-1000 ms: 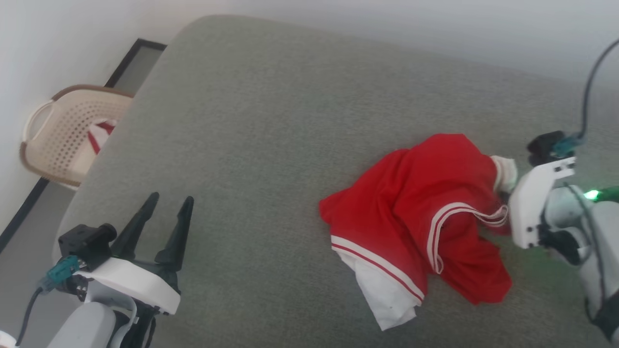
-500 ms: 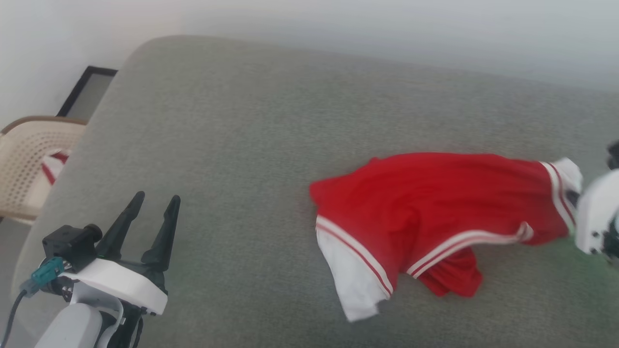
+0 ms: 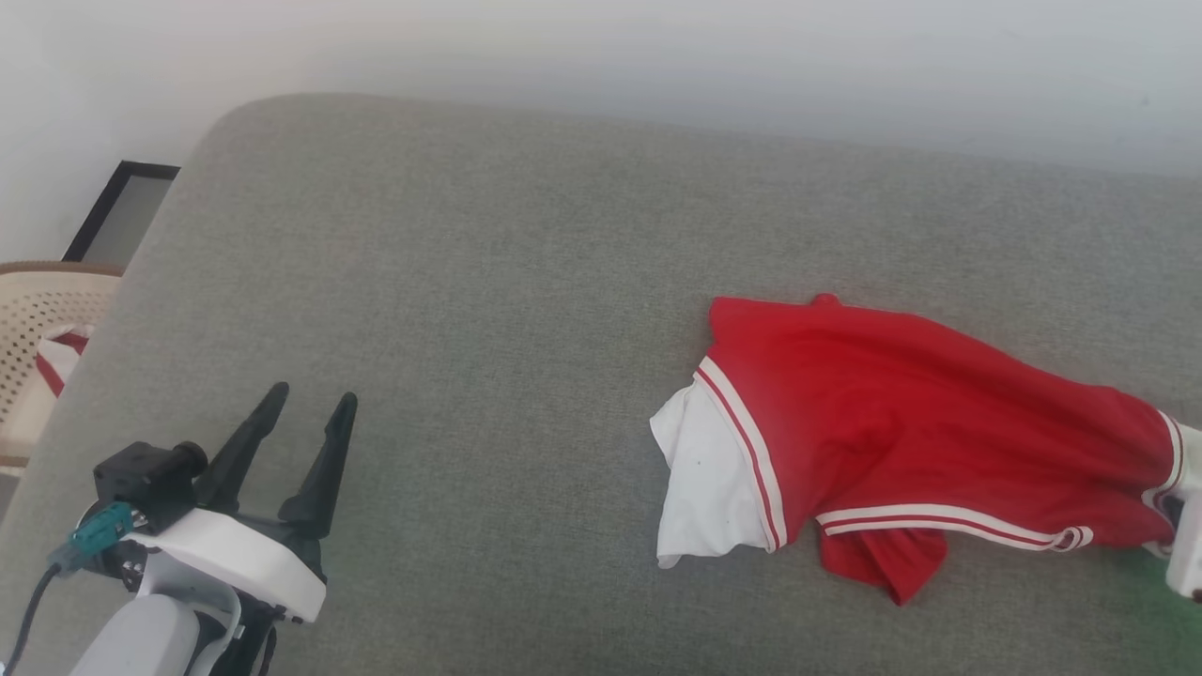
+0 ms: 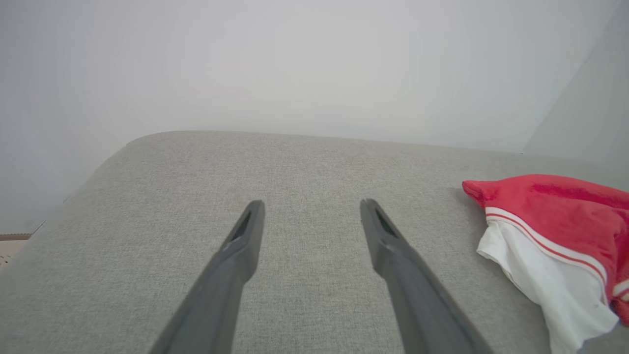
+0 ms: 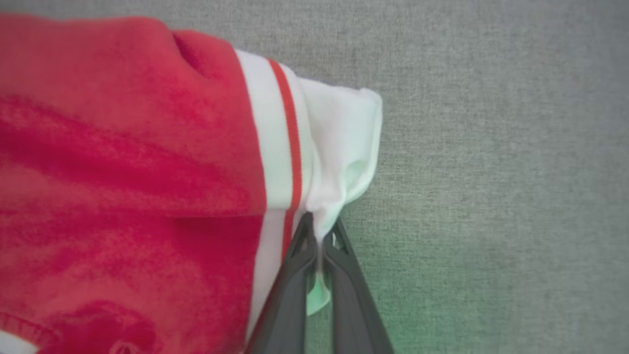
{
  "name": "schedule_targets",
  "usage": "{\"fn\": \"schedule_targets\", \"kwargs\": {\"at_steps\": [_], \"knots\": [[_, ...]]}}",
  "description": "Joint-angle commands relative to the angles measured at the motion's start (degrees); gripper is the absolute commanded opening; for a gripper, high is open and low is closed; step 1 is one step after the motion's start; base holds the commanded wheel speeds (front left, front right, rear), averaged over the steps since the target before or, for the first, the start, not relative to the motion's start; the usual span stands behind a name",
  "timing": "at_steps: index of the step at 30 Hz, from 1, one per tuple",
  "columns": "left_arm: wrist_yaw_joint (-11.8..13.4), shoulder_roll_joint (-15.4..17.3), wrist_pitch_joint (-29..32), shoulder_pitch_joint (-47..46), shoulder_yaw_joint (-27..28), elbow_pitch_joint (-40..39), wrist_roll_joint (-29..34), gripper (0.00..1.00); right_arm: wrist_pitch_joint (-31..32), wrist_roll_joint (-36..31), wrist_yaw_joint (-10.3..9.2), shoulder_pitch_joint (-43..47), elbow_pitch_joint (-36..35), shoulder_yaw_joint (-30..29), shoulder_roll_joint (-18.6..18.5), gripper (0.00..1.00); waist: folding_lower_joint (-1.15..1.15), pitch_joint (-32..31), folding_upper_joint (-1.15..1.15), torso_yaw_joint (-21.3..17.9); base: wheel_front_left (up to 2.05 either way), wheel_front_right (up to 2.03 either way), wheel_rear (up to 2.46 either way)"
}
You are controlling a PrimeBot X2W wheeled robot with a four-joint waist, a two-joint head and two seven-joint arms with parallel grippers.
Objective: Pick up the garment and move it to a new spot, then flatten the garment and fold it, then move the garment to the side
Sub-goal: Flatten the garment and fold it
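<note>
The garment [image 3: 901, 441] is a bright red sports top with white sleeve ends and striped trim, stretched out across the right half of the grey cushion [image 3: 488, 282]. One white sleeve end [image 3: 704, 479] lies loose at its left. My right gripper [image 5: 320, 231] is shut on the other white sleeve end [image 5: 344, 147], the cloth pinched between its dark fingers; its white housing [image 3: 1185, 549] pokes in at the head view's right edge. My left gripper [image 3: 305, 408] stands open over bare cushion at the lower left, well away from the garment [image 4: 555, 221].
A beige perforated basket [image 3: 28, 310] holding a red-and-white cloth stands off the cushion's left end. A pale wall [image 3: 601, 56] runs behind the cushion. A dark-framed panel [image 3: 122, 211] lies on the floor by the far left corner.
The right gripper has pulled its sleeve end rightwards, drawing the bunched garment out long and flatter. The head camera has turned, shifting the basket towards the left edge. The left gripper stays open.
</note>
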Motion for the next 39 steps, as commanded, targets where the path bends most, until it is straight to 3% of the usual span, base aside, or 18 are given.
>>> {"fn": "schedule_targets", "kwargs": {"at_steps": [1,2,3,14,19,24,31,39], "knots": [[-0.3,0.2,0.4,0.0,-0.3,0.0,-0.3,1.0,0.2,-0.6,-0.11,0.3,2.2,0.0,1.4,0.06,0.0,-0.3,0.0,-0.3,0.0,0.0,0.0],[-0.3,0.5,0.8,0.0,-0.7,-0.1,-0.3,1.0,-0.2,-1.3,-0.11,0.1,2.7,0.0,1.6,0.44,0.0,-0.4,0.0,-0.4,0.0,0.0,0.0],[-0.3,0.6,1.2,-0.1,-1.0,-0.3,-0.5,1.0,-0.9,-1.5,-0.11,-0.4,3.0,-0.1,2.0,1.0,0.0,-0.5,0.0,-0.6,0.0,0.0,0.0],[-0.4,3.5,9.5,-1.7,-3.9,-4.6,-4.3,1.0,-4.5,-1.5,-0.07,-2.9,-1.6,0.8,2.1,1.0,0.0,-1.7,0.0,-4.5,0.0,0.0,0.0],[-0.4,4.8,17.1,-3.2,-6.3,-8.0,-6.9,1.0,-9.6,-3.5,-0.07,-2.6,-7.0,0.2,3.0,1.0,0.0,-1.7,0.0,-7.0,0.0,0.0,0.0],[0.6,4.9,26.0,-5.0,-8.7,-10.9,-9.4,1.0,-17.4,-5.9,-0.07,-1.4,-13.6,-1.1,5.3,1.0,0.0,-1.2,0.0,-9.3,0.0,0.0,0.0],[3.3,4.1,36.8,-6.6,-12.3,-15.1,-11.5,1.0,-27.1,-10.8,-0.08,0.5,-19.8,-4.7,11.5,1.0,0.0,0.0,0.0,-12.3,0.0,0.0,0.0],[5.5,2.6,43.7,-8.1,-16.1,-14.3,-11.6,1.0,-32.0,-14.9,-0.08,2.0,-23.8,-6.2,17.2,1.0,0.0,2.2,0.0,-15.2,0.0,0.0,0.0]]}}
